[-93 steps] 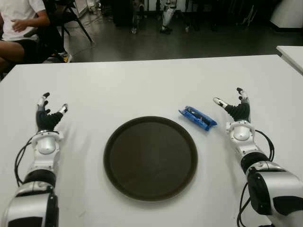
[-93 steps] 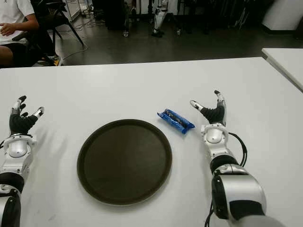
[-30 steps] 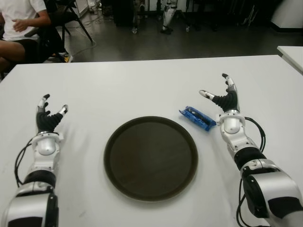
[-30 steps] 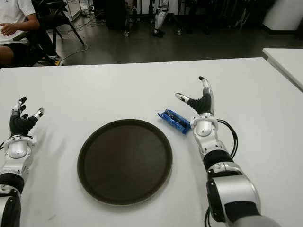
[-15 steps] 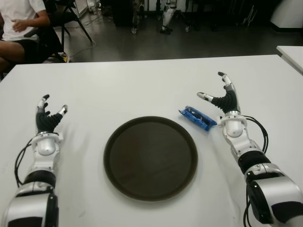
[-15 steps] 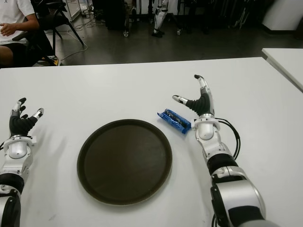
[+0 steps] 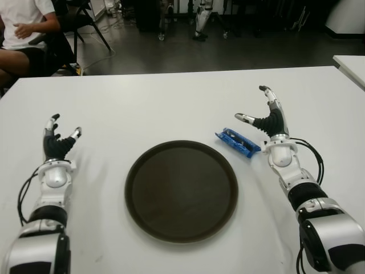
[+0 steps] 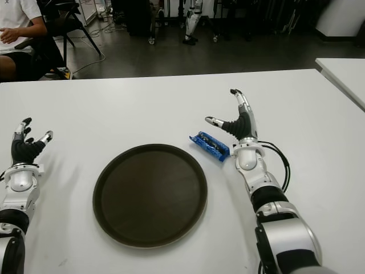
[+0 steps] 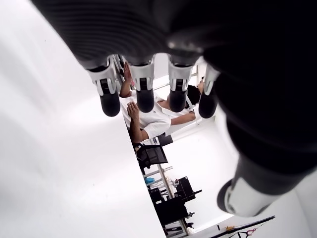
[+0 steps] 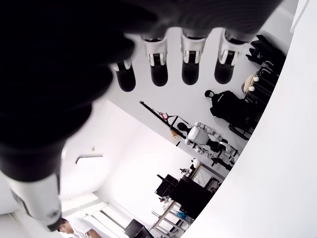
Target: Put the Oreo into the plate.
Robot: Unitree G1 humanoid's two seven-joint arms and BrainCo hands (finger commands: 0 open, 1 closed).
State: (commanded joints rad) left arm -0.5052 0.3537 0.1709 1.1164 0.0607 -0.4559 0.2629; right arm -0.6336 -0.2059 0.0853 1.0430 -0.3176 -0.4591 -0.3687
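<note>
Left eye view: right hand (image 7: 268, 117) — fingers spread, empty — beside Oreo (image 7: 238, 142); next, grasp it, then plate (image 7: 181, 190).

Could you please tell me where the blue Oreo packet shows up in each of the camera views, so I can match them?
Left eye view: the Oreo packet lies right of centre, between the plate and the right robot hand.
Right eye view: the packet sits just right of centre.
Left wrist view: not in it.
Right wrist view: not in it.
Shared landmark: the dark round plate, by the packet in both eye views.
</note>
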